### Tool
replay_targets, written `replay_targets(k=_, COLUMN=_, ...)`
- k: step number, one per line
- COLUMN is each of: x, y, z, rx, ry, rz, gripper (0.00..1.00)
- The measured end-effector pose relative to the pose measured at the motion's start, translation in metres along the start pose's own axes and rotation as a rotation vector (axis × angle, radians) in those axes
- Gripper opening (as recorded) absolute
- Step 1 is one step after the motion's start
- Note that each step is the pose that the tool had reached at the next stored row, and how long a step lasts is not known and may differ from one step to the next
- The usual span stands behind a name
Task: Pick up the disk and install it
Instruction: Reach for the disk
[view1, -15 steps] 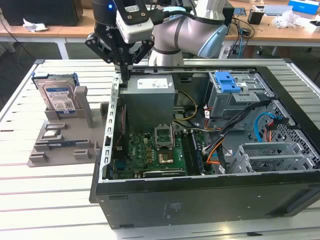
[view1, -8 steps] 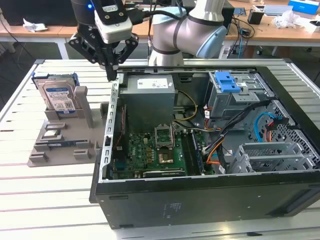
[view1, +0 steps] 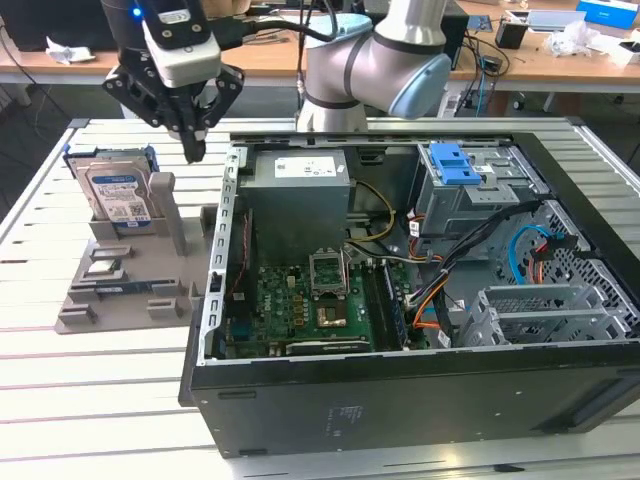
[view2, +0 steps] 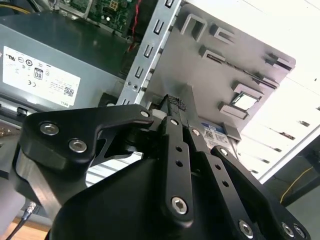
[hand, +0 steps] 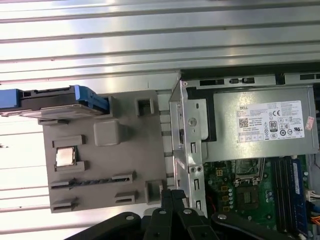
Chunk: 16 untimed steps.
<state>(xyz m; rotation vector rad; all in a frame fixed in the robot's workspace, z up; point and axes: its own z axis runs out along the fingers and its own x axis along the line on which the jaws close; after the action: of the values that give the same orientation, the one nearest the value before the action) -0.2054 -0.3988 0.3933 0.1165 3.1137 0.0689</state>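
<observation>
One black gripper (view1: 192, 148), closed and empty, hovers between one disk (view1: 118, 193) standing upright in a grey holder (view1: 130, 290) and one open computer case (view1: 420, 390).

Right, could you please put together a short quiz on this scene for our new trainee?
1. True or false: the disk stands upright in the grey fixture, outside the computer case.
2. The gripper is: A) shut on the disk; B) shut, holding nothing; C) reaching inside the case.
3. What colour are the disk's rails?
Key: 1 true; 2 B; 3 blue.
</observation>
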Motion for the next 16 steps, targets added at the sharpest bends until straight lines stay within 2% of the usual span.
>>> replay_targets(k=9, x=0.0250, y=-0.0018, z=-0.0006, rx=0.0000, ry=-0.0001, rz=0.000, gripper=0.11)
replay_targets(k=10, x=0.0305, y=-0.0022, z=-0.0008, rx=0.0000, ry=-0.0001, rz=0.000, gripper=0.11)
replay_targets(k=15, x=0.0449, y=-0.0033, z=-0.0012, rx=0.0000, ry=0.0000, rz=0.000, gripper=0.11)
replay_targets(k=16, x=0.0508, y=-0.0037, z=-0.0013, rx=0.0000, ry=-0.0001, rz=0.000, gripper=0.11)
